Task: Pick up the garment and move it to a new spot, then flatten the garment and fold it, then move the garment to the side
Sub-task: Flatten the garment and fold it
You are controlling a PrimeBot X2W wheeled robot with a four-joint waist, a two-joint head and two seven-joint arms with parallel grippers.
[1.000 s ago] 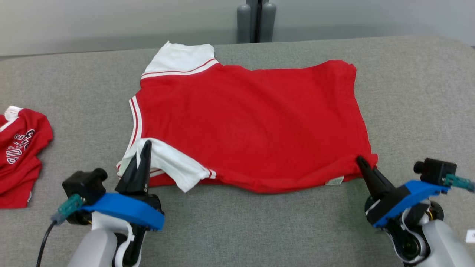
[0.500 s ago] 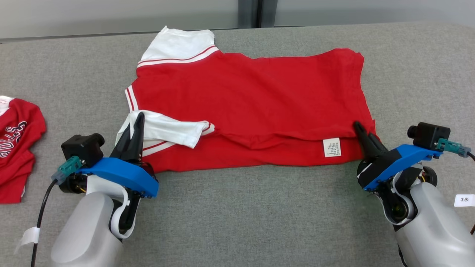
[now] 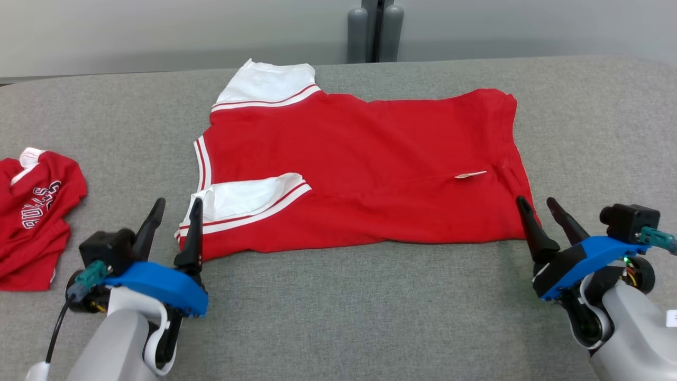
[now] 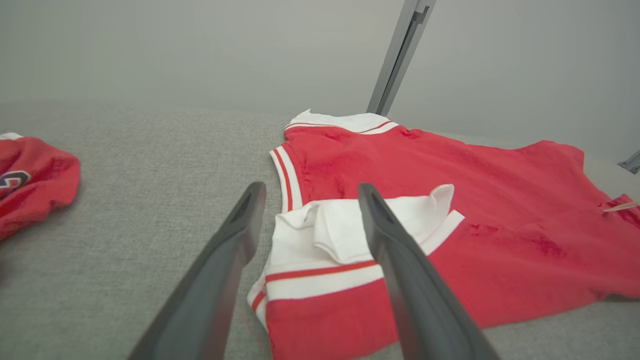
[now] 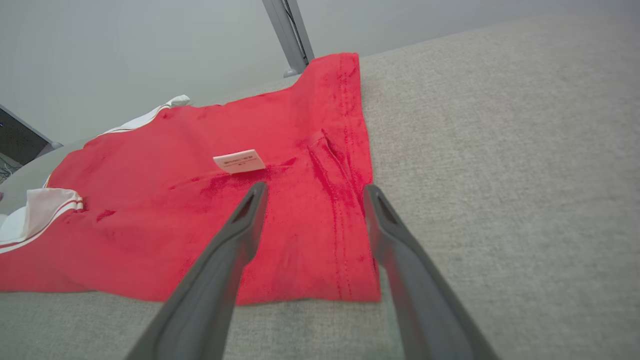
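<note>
Red garment (image 3: 359, 159) folded, white tag (image 3: 470, 174) unreadable, second shirt (image 3: 37, 211) lettered BULLS, left and right jaws released

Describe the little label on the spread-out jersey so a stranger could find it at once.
A red jersey lies spread on the grey table, white sleeves at its left end. Near its right end, ahead of the right tool, a small white care label pokes from a crease: tiny, unstriped, unlike the sleeves.

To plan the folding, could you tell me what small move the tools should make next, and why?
Probably move the open left tool and right tool to the garment's near edge: its near edge lies folded over, while the far sleeve lies flat.
</note>
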